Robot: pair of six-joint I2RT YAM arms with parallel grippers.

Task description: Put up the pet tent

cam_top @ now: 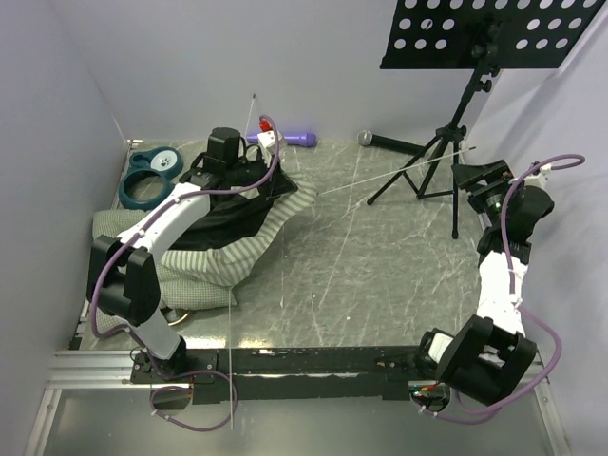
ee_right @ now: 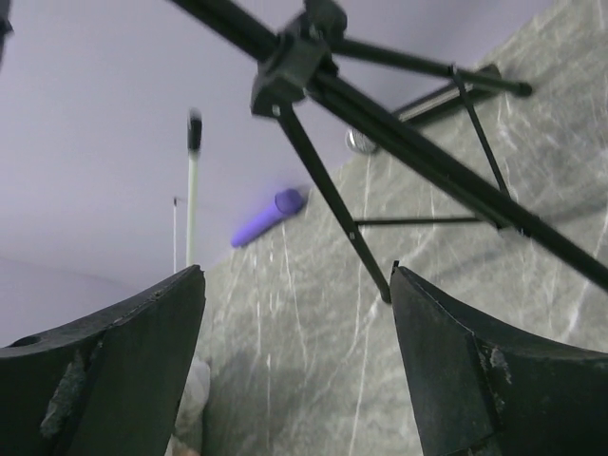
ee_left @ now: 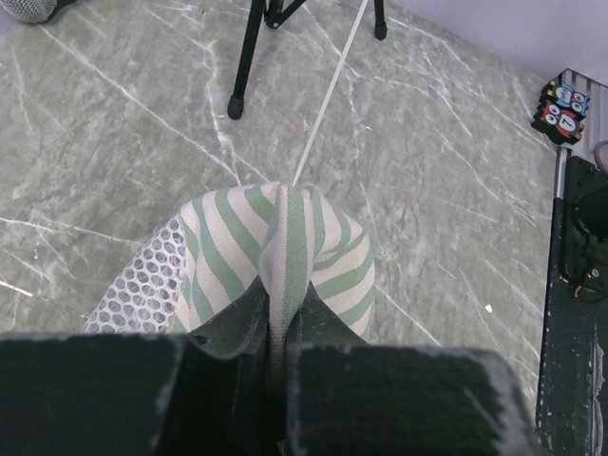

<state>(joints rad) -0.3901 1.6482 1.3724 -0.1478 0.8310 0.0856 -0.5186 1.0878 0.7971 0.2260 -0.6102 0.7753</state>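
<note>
The pet tent (ee_left: 285,247) is pinched at a striped fold by the left hand (ee_left: 277,347); right hand (ee_right: 296,275) gapes empty, far off.

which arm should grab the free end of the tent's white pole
Right. The right gripper is open and empty, near the far end of the white pole by the music stand. The left gripper is shut on the pet tent, pinching striped fabric where the pole emerges.

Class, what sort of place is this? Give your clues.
Probably a robot lab workcell: left arm and right arm bolted to a rail, plain walls around the table, odd props like a music stand.
</note>
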